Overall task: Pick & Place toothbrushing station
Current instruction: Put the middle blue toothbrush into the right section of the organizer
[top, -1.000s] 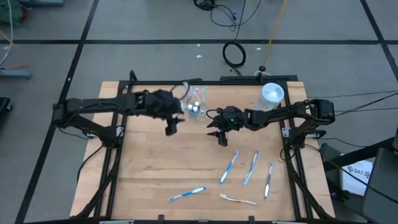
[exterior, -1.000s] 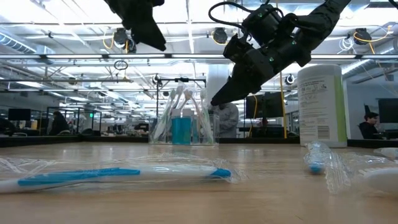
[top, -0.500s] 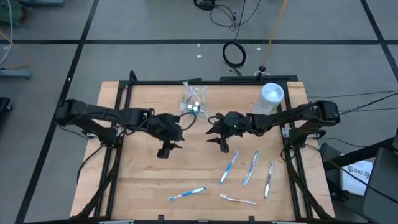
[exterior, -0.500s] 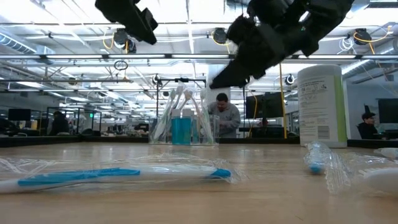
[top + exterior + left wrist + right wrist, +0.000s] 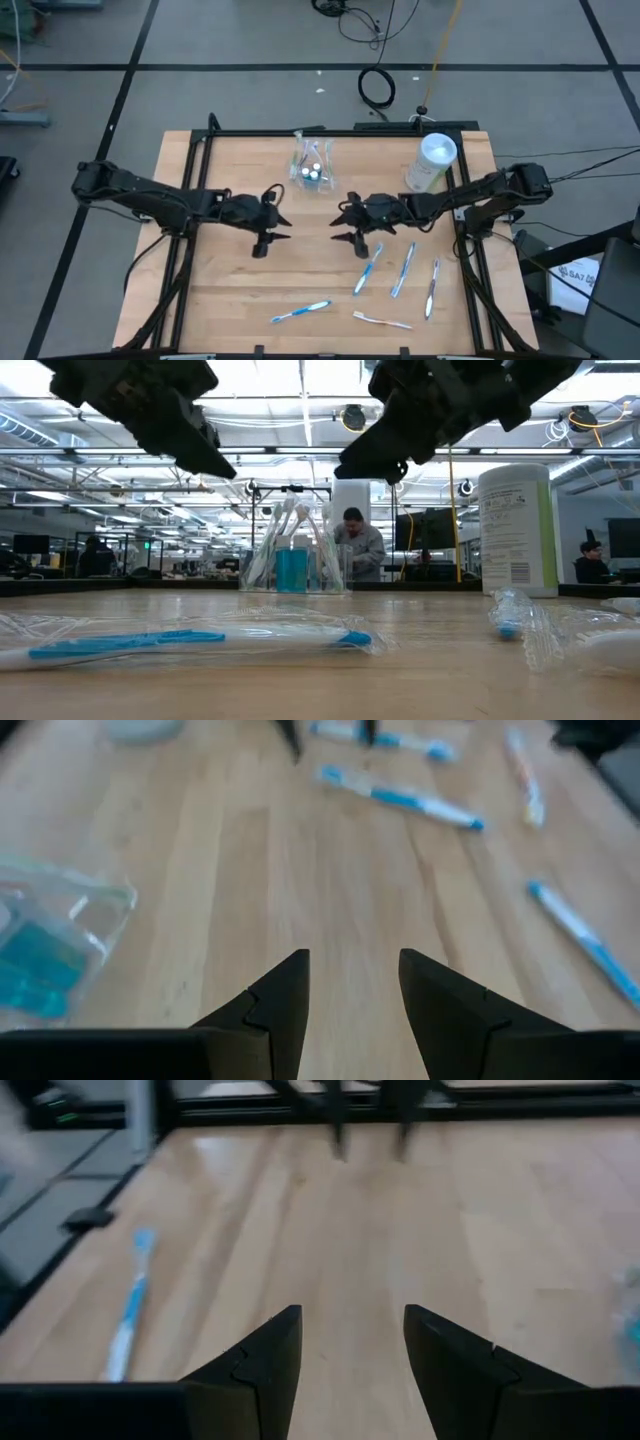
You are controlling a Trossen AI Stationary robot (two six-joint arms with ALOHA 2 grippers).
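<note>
In the high view the wooden table (image 5: 230, 290) is seen from above, with the left gripper (image 5: 268, 232) just left of the frame's centre and the right gripper (image 5: 352, 234) just right of centre, the two facing each other across a bare strip of wood. In both wrist views the fingers are parted with a clear gap, and nothing is held between them: in the left wrist view only table surface is seen between the dark fingers (image 5: 283, 995), and the same is found between the right arm's fingers (image 5: 270, 1350).

The clear plastic cup (image 5: 312, 166) is placed in the upper middle of the high view, above both grippers, with toothbrushes and teal tubes standing inside it; in the low view it is seen upright at the frame's centre (image 5: 293, 556). A white canister (image 5: 432, 160) stands at the upper right of the table.

Five wrapped toothbrushes are spread over the lower right of the high view: a blue one (image 5: 368, 268) just below the right gripper, two more (image 5: 404, 270) (image 5: 433, 286) to its right, another blue one (image 5: 301, 311) at lower centre, and a pale one (image 5: 382, 320) beside it. All lie flat and apart from one another.
</note>
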